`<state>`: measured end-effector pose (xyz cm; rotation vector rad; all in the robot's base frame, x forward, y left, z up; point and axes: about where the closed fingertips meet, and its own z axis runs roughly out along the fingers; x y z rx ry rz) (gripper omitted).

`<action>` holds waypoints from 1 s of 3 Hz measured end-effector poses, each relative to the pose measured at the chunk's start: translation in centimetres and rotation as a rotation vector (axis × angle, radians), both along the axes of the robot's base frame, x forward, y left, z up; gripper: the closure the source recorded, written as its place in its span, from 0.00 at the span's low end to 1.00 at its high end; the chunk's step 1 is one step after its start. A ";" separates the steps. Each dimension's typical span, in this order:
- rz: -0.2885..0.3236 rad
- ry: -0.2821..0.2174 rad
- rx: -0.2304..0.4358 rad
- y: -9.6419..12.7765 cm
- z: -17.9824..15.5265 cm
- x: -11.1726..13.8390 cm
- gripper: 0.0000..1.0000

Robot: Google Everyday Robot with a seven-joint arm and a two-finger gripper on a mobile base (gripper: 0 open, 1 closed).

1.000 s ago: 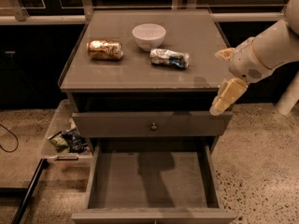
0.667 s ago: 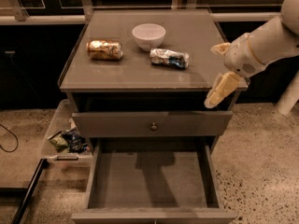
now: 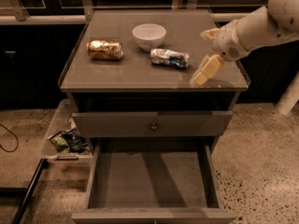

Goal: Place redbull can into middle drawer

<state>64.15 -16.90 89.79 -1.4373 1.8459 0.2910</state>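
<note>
I am lining the gripper (image 3: 207, 53), jaws apart, on the redbull can (image 3: 169, 58) from its three o'clock, to straddle it crosswise.

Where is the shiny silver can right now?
In the camera view, the redbull can lies on its side on the cabinet top, just front-right of the white bowl. The gripper hovers to its right, not touching it.
</note>
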 end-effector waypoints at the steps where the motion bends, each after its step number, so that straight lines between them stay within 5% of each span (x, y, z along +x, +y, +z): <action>1: 0.002 -0.002 0.045 1.4 0.7 2.6 0.00; 3: 0.011 0.039 0.117 4.0 -0.4 6.8 0.00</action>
